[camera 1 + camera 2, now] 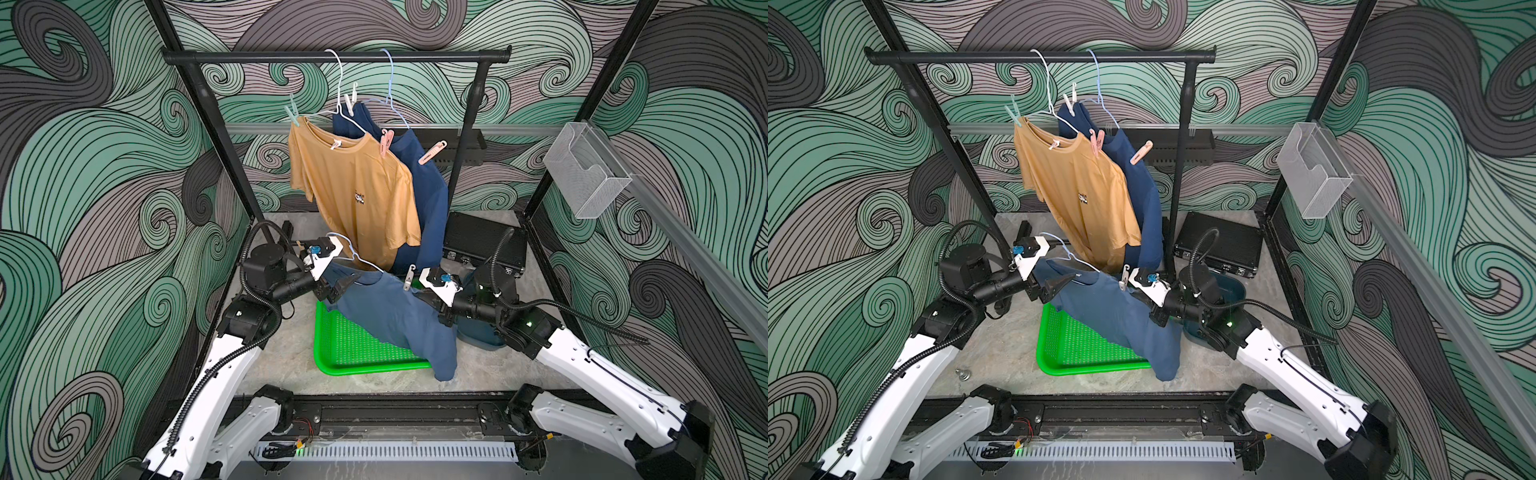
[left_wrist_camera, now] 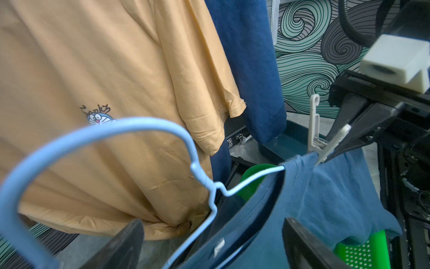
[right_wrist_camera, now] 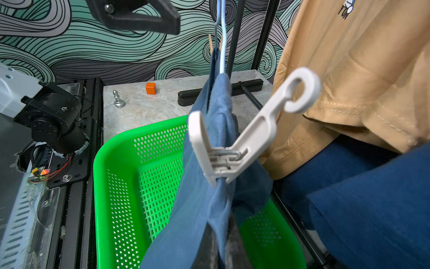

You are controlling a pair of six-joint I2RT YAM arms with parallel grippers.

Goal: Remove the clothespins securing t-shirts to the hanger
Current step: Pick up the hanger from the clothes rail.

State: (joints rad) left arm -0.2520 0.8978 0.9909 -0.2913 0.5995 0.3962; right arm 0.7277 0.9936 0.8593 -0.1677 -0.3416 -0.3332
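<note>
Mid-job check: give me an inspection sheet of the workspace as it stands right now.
Surface: grey table, green basket on it.
Job's things: tan shirt and navy shirt hang from the rail, pinned by mint clothespin, cream clothespin, pink clothespin, peach clothespin; blue shirt on its hanger, off the rail, over the basket, white clothespin on its shoulder.
Clutter: black case, chess piece, orange cube, dark tub.
Grippers: left gripper open at the blue shirt's collar; right gripper shut on the blue shirt beneath the white clothespin.
Cables: ribbed hoses loop off both arms; loose wires at the front edge.
Surroundings: swirl-patterned walls, mesh holder on one.
</note>
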